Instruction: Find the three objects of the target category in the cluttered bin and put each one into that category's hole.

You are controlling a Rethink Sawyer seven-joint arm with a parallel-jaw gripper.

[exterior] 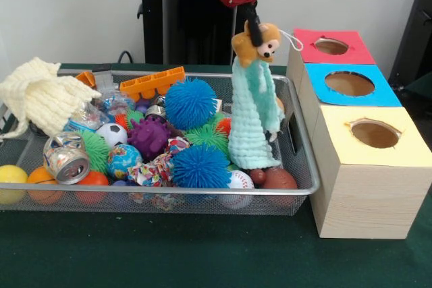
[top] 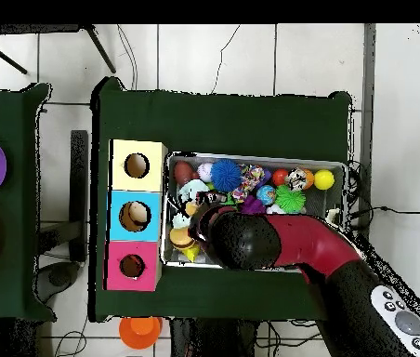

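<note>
My gripper [exterior: 252, 23] hangs over the right end of the wire mesh bin [exterior: 169, 202], shut on the head of an orange plush dog [exterior: 258, 42]. A long teal knitted cloth [exterior: 254, 119] dangles below the dog, and its hem reaches the toys in the bin. Three boxes with round holes stand right of the bin: red [exterior: 358, 48] farthest, blue [exterior: 317, 92] in the middle, yellow [exterior: 405, 146] nearest. From above, my arm [top: 251, 242] covers the bin's [top: 251, 156] near side, and the plush dog [top: 183, 239] shows beside the blue box [top: 121, 200].
The bin holds two blue spiky balls [exterior: 191, 102] [exterior: 200, 165], a purple spiky ball [exterior: 148, 136], a crushed can [exterior: 66, 158], an orange toy piece [exterior: 152, 83], a baseball [exterior: 237, 183] and a brown football [exterior: 279, 179]. A cream knitted cloth [exterior: 40, 96] drapes over the left rim.
</note>
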